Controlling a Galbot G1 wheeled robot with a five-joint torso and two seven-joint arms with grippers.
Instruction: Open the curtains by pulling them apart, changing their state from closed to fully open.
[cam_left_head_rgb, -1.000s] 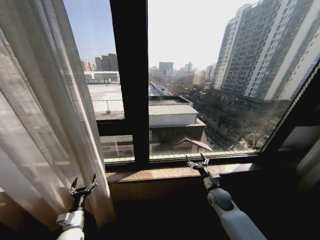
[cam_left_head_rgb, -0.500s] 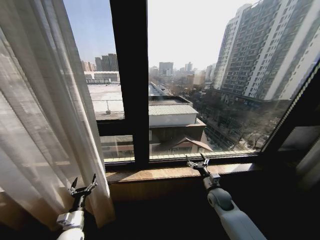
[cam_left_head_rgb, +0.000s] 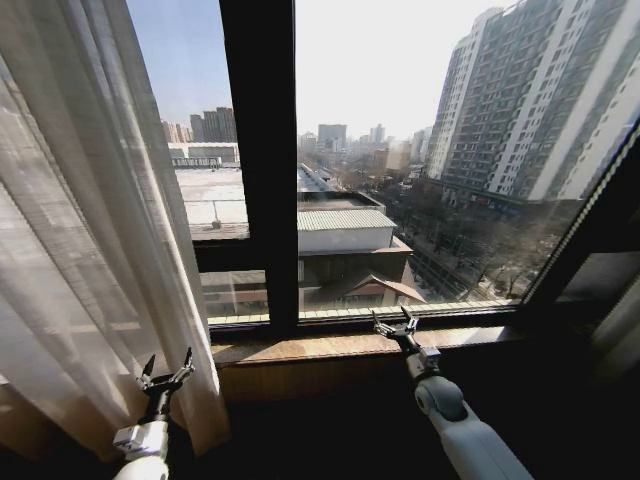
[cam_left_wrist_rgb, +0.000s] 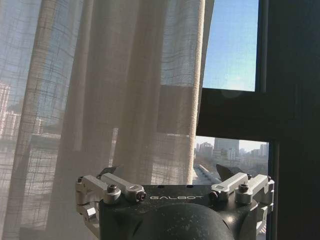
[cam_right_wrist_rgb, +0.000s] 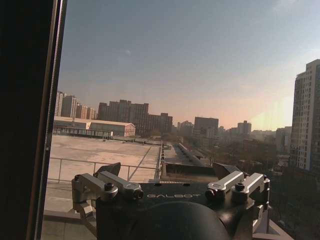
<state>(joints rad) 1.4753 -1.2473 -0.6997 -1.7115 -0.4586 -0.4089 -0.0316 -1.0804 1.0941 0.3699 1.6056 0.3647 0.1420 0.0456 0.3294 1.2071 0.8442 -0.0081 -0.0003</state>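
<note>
The sheer curtain (cam_left_head_rgb: 80, 220) hung bunched at the left, just beyond the left gripper (cam_left_head_rgb: 165, 373) (fingers spread, empty), while the right gripper (cam_left_head_rgb: 396, 322), also spread, sat near the windowsill (cam_left_head_rgb: 330, 346).

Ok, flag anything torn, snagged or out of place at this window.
Nothing stands out. The left curtain hangs bunched and intact beside the bare glass; the left gripper and right gripper are open, holding nothing, near the wooden sill.

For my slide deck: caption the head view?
Both grippers, left and right, open at the sill; curtain bunched left.
</note>
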